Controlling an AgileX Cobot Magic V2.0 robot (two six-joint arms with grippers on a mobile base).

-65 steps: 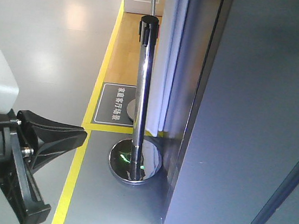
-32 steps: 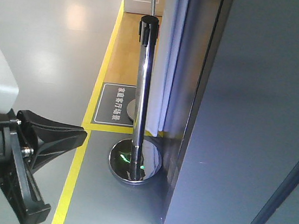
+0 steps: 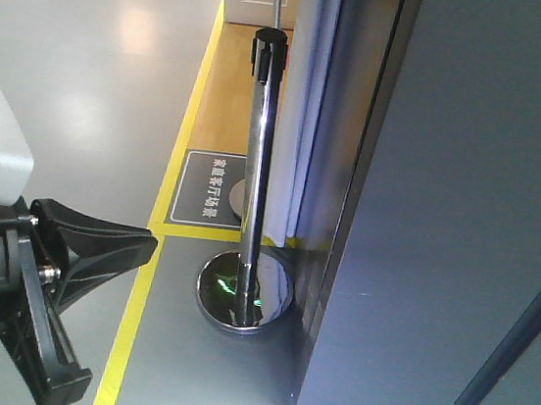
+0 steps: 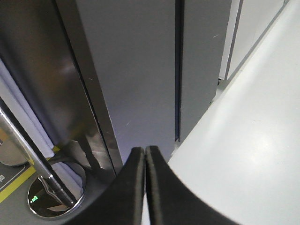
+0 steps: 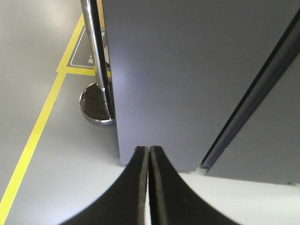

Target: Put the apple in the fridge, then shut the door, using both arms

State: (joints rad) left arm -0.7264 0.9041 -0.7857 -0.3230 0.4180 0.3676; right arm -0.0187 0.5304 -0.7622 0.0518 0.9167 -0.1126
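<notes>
Grey floor (image 3: 90,62), one fridge (image 3: 467,207), two pinched grippers (image 4: 145,157) (image 5: 148,157)

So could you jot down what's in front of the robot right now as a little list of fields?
fridge: dark grey, doors look shut, thin seam between them
apple: not in view
left claw: shut, empty, pointing at the fridge
right claw: shut, empty, pointing at the fridge
post: chrome, round base, left of the fridge
floor line: yellow
</notes>
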